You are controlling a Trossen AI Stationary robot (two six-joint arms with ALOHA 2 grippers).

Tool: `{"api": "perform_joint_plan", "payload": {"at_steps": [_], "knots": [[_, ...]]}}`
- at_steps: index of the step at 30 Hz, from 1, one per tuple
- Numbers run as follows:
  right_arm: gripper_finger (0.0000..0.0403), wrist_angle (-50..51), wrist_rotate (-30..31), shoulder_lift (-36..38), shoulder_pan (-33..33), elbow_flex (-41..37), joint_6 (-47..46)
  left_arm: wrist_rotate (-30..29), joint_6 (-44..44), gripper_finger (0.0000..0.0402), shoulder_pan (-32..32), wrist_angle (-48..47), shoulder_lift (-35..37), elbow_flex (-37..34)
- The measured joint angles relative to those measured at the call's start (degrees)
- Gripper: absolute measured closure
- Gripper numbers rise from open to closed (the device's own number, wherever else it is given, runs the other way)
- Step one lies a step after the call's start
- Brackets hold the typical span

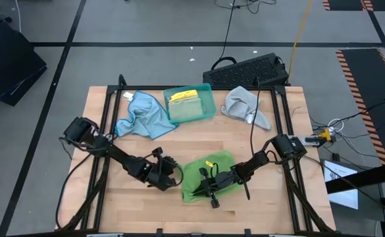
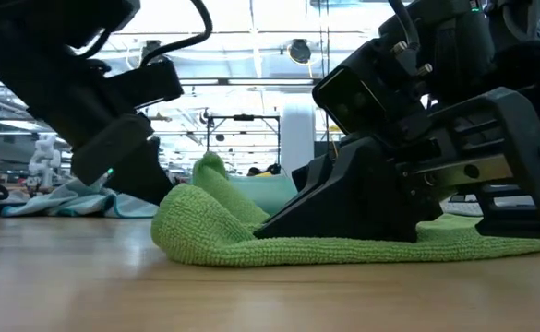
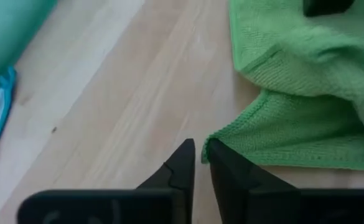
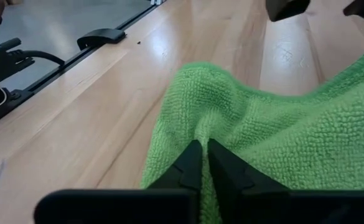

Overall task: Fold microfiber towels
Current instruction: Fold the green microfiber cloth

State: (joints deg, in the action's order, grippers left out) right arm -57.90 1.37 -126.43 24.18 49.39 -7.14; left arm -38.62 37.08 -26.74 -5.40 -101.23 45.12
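Green towel [image 1: 208,176] crumpled at table front, fold unfinished; right gripper [image 4: 204,149] clenched on it, left gripper [image 3: 199,154] slightly open at its corner; blue [image 1: 141,114], grey [image 1: 245,105] unfolded

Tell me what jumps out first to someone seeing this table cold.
The bright green towel lies rumpled at the table's near middle, with both arms bent down to it: the right end effector is shut on its fabric, and the left end effector sits slightly open at its corner. Behind, a light blue towel sprawls beside a teal tray holding a yellow cloth, and a grey towel lies to the right.
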Motion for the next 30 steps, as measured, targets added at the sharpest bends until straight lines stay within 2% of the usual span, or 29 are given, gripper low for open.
{"api": "perform_joint_plan", "payload": {"at_steps": [4,9,17,21,25,30], "knots": [[0.0388,-0.42,-0.02,-0.04,0.00,-0.02,0.09,0.44,0.53,0.0333,0.50,-2.06,0.62,0.00],[0.0378,-1.89,-0.13,-0.07,0.04,-0.07,0.33,-2.88,4.70,0.0316,0.63,-8.56,5.58,-0.09],[0.0295,-1.29,-0.20,2.97,-0.10,-0.26,0.37,-3.53,4.88,0.0285,-0.37,-9.33,13.25,-0.04],[0.0259,3.05,-0.08,8.07,-0.15,-0.69,1.47,-3.12,5.81,0.0280,-2.79,-7.66,12.91,-0.04],[0.0243,8.65,-0.11,14.04,-0.15,-1.75,3.73,-2.22,9.57,0.0279,-5.87,-5.78,9.21,-0.06],[0.0244,11.62,0.07,19.57,-0.42,-5.08,7.11,-3.43,8.69,0.0279,-7.51,5.46,4.13,-0.11]]}}
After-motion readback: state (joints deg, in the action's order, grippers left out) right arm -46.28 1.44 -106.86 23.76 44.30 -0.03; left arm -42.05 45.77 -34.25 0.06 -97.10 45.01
